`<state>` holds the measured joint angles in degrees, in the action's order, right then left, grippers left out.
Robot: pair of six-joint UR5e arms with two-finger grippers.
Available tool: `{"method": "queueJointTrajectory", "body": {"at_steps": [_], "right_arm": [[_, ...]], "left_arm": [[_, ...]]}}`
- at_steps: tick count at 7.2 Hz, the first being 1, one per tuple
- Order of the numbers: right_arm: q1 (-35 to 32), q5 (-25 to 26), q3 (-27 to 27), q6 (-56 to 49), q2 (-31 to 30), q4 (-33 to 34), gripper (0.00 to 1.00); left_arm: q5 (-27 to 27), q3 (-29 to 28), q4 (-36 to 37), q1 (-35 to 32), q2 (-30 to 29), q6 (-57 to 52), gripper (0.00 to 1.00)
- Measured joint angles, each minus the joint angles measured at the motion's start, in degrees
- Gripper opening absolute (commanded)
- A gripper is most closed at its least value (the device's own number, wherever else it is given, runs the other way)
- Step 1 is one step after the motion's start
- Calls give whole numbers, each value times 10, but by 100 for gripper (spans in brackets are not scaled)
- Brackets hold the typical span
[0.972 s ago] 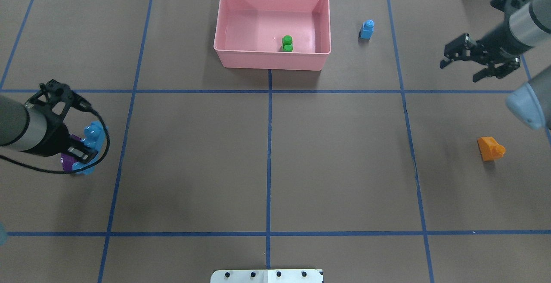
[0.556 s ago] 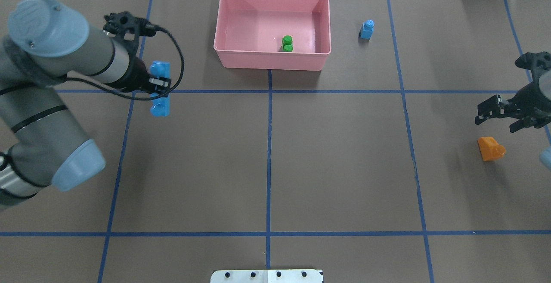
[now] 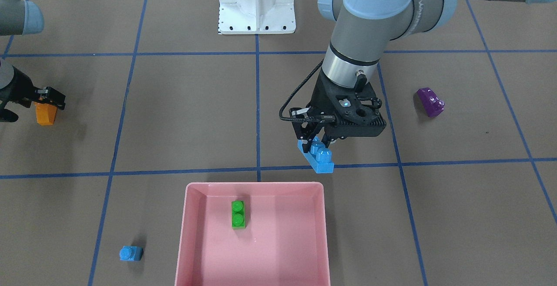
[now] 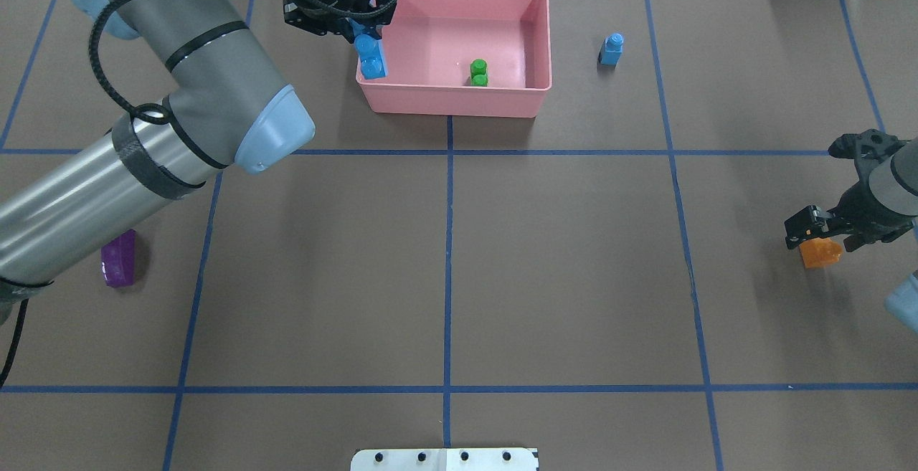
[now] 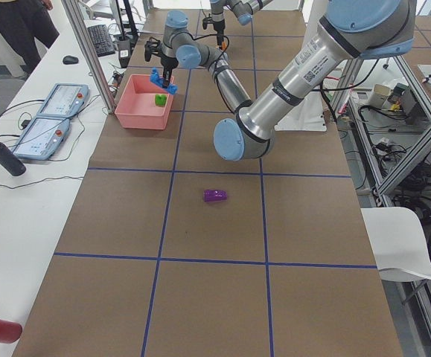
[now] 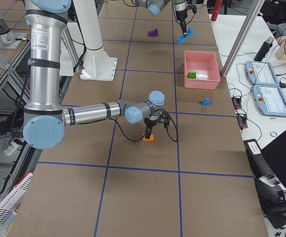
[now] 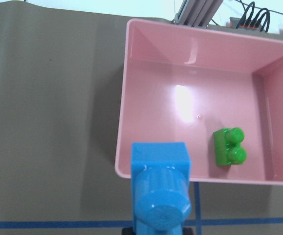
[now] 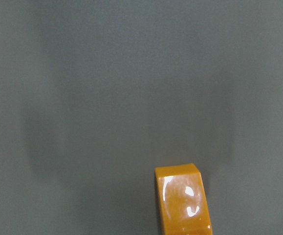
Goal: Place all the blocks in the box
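Blue four-stud brick point(image 3: 321, 160) hangs clamped between the left jaws.

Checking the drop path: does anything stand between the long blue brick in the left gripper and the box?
Nothing visible does. The left gripper holds the long blue brick by the box rim; the green brick lies inside, apart from it.

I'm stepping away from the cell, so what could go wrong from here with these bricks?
The left hand holds the long blue brick at the box corner rim, not clearly inside; released now, it could bounce out. The right hand is open at the orange brick, which sits off-centre in the wrist view, so closing may knock it aside.
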<state>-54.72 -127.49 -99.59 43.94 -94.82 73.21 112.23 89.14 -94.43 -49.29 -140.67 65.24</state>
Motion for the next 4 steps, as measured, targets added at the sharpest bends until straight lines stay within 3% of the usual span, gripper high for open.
{"method": "queueJointTrajectory", "body": {"at_steps": [2,3,4], "right_arm": [[2,6,18,-21,2,-2,97],[3,8,30,-25,6,-4,53],[4,8,36,-25,8,-4,1]], "left_arm": [[-2,-46,-6,-2,-35,13,0],[-5,-100,-25,-5,-68,16,0],[-14,-166,-64,-9,-102,22,0]]}}
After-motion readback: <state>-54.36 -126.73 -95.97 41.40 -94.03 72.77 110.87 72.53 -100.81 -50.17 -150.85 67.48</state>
